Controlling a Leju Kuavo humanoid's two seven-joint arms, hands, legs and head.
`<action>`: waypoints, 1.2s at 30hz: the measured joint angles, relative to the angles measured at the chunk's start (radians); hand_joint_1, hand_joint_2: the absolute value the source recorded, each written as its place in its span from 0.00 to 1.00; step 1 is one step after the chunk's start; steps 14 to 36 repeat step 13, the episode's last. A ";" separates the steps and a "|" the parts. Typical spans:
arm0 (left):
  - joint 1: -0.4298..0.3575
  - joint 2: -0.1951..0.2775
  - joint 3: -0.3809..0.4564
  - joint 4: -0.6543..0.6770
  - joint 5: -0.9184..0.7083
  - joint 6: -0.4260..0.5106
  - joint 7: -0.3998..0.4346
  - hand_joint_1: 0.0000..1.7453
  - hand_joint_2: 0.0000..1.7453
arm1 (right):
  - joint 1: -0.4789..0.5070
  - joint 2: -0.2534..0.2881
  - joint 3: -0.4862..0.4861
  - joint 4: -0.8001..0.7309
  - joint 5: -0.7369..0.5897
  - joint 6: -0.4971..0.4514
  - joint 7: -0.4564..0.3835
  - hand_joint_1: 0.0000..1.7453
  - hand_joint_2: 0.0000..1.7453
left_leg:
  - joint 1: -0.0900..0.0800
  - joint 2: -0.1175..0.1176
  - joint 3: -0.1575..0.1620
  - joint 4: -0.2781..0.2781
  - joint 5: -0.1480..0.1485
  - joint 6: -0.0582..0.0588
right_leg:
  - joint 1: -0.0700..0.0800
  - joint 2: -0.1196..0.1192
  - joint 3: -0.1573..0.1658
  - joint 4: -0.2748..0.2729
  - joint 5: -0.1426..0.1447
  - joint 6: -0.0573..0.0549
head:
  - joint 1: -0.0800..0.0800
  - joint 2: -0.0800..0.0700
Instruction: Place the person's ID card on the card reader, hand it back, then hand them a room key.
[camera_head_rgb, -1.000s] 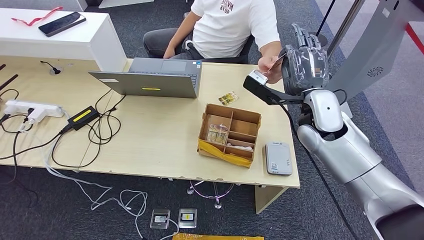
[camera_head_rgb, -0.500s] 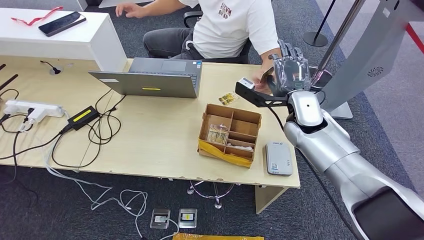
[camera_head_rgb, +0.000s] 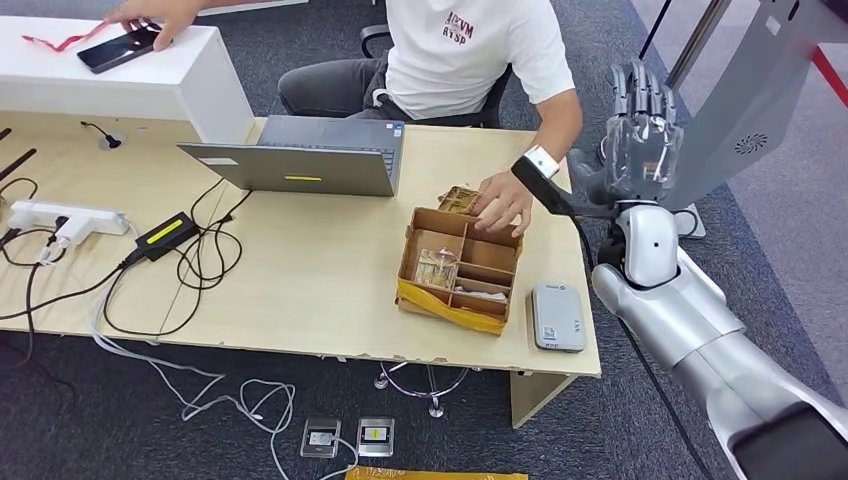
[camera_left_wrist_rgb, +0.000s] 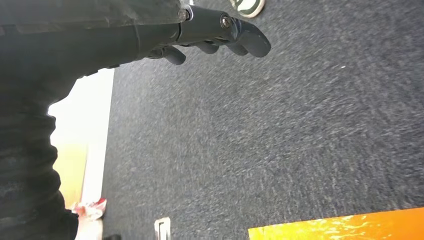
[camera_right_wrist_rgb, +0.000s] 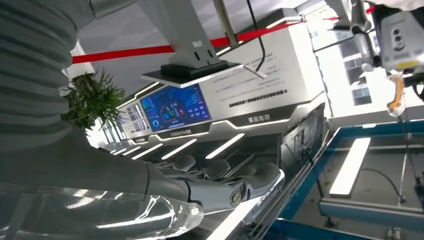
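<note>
A small patterned card (camera_head_rgb: 458, 197), taken to be the ID card though it cannot be told for certain, is seen lying flat on the tabletop (camera_head_rgb: 310, 270) just beyond the far edge of the cardboard box (camera_head_rgb: 461, 270), and it is touched by the person's hand (camera_head_rgb: 503, 205). The grey card reader (camera_head_rgb: 556, 316) is set near the tabletop's front right corner, just beside the box and apart from the card. The right hand (camera_head_rgb: 640, 135) is raised upright beyond the right edge of the tabletop, its fingers (camera_head_rgb: 636, 88) extended and spread, with nothing held in them. In the left wrist view, the left hand (camera_left_wrist_rgb: 215, 35) is seen above dark carpet (camera_left_wrist_rgb: 280, 145), its fingers (camera_left_wrist_rgb: 250, 39) extended and open and nothing gripped.
</note>
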 joint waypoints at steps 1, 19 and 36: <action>0.003 0.000 0.000 0.000 0.008 0.001 0.000 0.00 1.00 | 0.042 -0.024 -0.032 -0.050 0.031 -0.005 0.006 0.00 1.00 | 0.000 0.000 0.000 0.000 0.000 0.000 | 0.000 -0.001 0.001 0.000 0.000 0.000 | 0.000 0.000; 0.017 -0.004 0.000 0.000 0.073 0.007 0.025 0.00 1.00 | 0.598 -0.117 -0.849 -0.437 -0.140 -0.007 -0.383 0.00 1.00 | -0.001 -0.005 -0.001 0.000 -0.001 0.001 | 0.000 -0.007 0.001 -0.003 -0.001 0.000 | 0.000 0.000; 0.017 -0.004 0.000 0.000 0.073 0.007 0.025 0.00 1.00 | 0.598 -0.117 -0.849 -0.437 -0.140 -0.007 -0.383 0.00 1.00 | -0.001 -0.005 -0.001 0.000 -0.001 0.001 | 0.000 -0.007 0.001 -0.003 -0.001 0.000 | 0.000 0.000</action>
